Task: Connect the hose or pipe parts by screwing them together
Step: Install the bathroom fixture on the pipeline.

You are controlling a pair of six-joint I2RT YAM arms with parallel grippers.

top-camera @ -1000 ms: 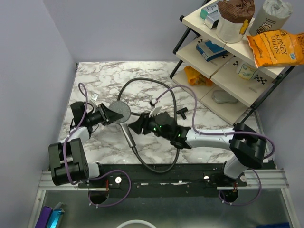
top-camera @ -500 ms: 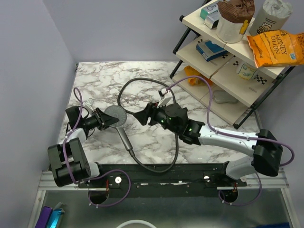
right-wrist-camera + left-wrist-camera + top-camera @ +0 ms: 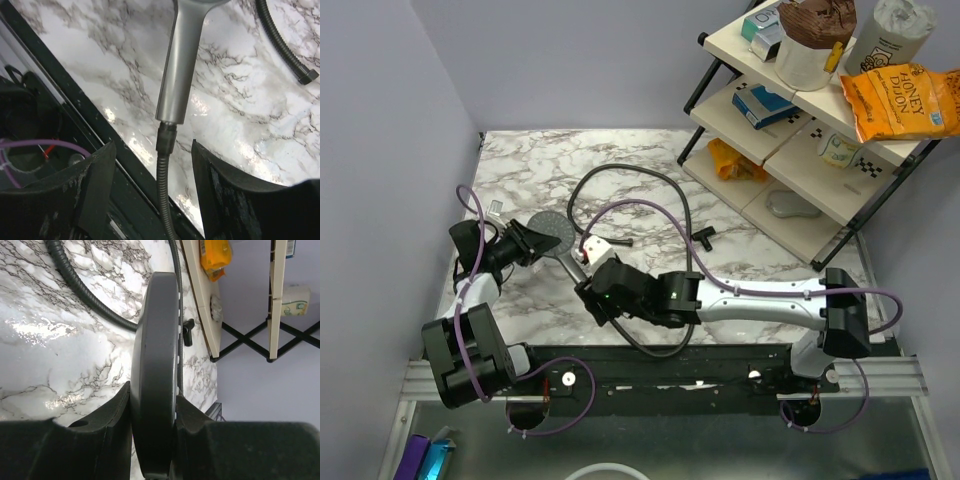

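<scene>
The left gripper point(image 3: 152, 407) pinches the shower head point(image 3: 155, 340) by its rim. Its two black, rough-moulded fingers point(image 3: 112, 412) press on either side of the thick, dark grey disc, which the left wrist view shows edge-on. From above, the disc's round flat face point(image 3: 552, 231) sits at the left of the table, with the left gripper point(image 3: 525, 241) just to its left.

The right gripper point(image 3: 152, 150) is spread wide. Its scuffed black fingers point(image 3: 95, 190) stand well clear on either side of the spot where the smooth, matte grey handle point(image 3: 182, 65) meets a short dark collar point(image 3: 166, 137). The ribbed hose point(image 3: 165, 200) runs on towards the near edge from that collar. Collar and handle end touch, though how far they are threaded together is hard to judge from here.

Seen from above, the black hose point(image 3: 620, 168) curves in a large loop across the middle of the table. Another stretch of it ends in a squared nut point(image 3: 306, 76) lying on the glossy white, grey-veined marble table point(image 3: 530, 160).

A cream shelf point(image 3: 790, 170) on a black frame stands at the far right.
</scene>
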